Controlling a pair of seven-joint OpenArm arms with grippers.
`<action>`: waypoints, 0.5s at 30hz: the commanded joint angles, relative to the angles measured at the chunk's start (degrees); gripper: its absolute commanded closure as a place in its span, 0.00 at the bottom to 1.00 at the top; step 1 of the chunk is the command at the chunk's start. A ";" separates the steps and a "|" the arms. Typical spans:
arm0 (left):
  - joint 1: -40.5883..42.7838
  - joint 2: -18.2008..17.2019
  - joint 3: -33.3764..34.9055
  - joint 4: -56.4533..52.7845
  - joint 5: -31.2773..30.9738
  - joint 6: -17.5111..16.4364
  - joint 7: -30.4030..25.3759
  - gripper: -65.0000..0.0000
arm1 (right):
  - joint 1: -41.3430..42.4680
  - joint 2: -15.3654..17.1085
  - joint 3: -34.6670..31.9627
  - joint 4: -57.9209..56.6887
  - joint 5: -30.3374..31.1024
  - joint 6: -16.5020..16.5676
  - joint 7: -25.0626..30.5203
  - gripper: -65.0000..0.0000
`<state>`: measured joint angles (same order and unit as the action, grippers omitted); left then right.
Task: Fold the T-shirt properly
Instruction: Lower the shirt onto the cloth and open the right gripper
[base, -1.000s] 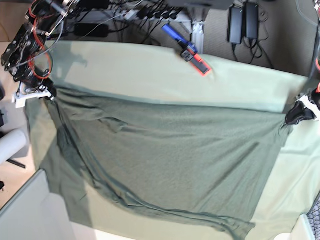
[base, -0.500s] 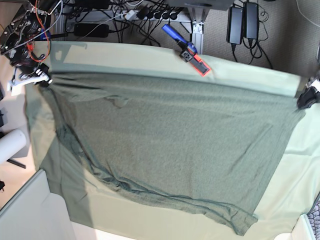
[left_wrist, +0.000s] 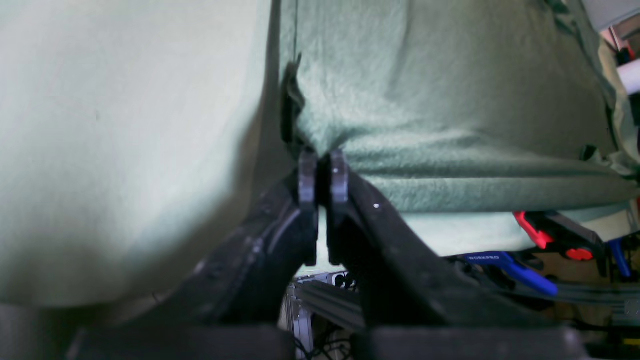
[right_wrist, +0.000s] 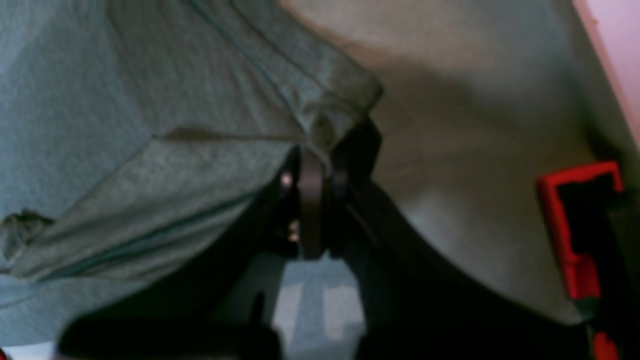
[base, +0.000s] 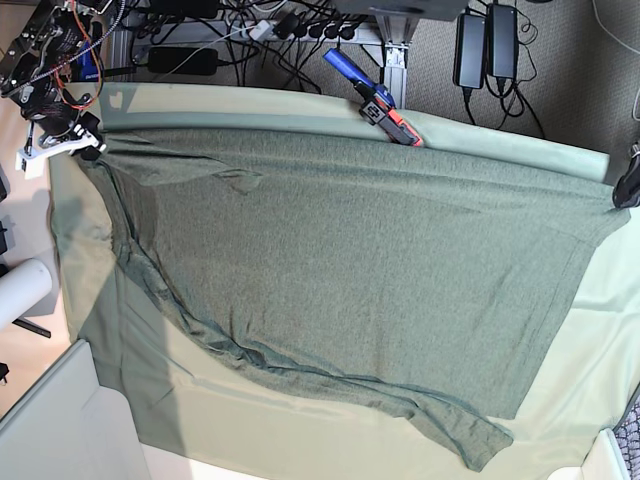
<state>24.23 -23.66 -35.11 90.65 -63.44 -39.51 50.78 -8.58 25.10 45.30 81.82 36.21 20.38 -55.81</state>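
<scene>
Folding has not begun: your T-shirt (base: 360, 280) lies spread across the table cloth (base: 300, 110), its top edge along the far edge. Your left gripper (left_wrist: 323, 172) and right gripper (right_wrist: 320, 172) each pinch a far corner; every fold remains.

Both grippers are matte black: the left gripper (left_wrist: 323, 172) has tapering fingers ending in narrow tips, with a small pale screw on one finger. The right gripper (right_wrist: 318, 182) looks alike, and in the base view its arm (base: 52, 62) carries red and white cables over a white bracket
</scene>
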 joint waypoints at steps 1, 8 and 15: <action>0.17 -1.27 -0.87 0.83 -0.57 -0.49 -1.38 1.00 | 0.24 2.16 0.87 1.11 -0.59 -0.04 1.31 1.00; 1.55 -1.27 -0.87 0.81 -0.55 -0.49 -1.18 1.00 | -1.95 4.72 0.92 1.11 -0.68 -0.04 1.29 1.00; 1.81 -1.27 -0.87 0.81 -0.55 -0.49 -1.20 1.00 | -3.56 4.87 1.62 1.11 -1.07 -0.04 1.81 1.00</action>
<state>26.13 -23.66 -35.11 90.65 -63.55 -39.53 51.11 -12.38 28.05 45.76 81.93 36.45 20.64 -55.81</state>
